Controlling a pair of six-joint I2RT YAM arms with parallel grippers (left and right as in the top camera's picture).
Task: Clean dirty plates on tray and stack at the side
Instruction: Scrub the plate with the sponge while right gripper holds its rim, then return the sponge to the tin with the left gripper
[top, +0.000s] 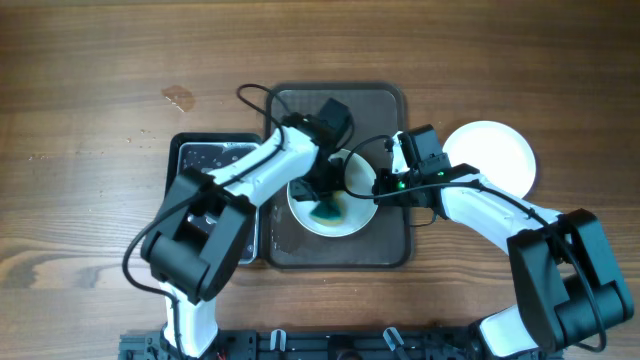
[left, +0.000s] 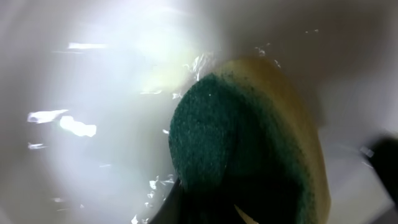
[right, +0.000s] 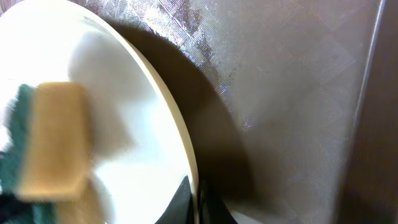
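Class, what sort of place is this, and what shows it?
Probably a robotics lab bench staged for dishwashing: two robot arms at a wooden table, a sponge on a smeared plate in a brown tray, a clean plate beside.

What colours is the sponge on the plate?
The sponge has a dark green scouring face on a yellow body, clearest in the left wrist view.

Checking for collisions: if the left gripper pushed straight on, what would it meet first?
Probably the white plate on the tray: the left gripper holds a sponge seemingly touching its inside.
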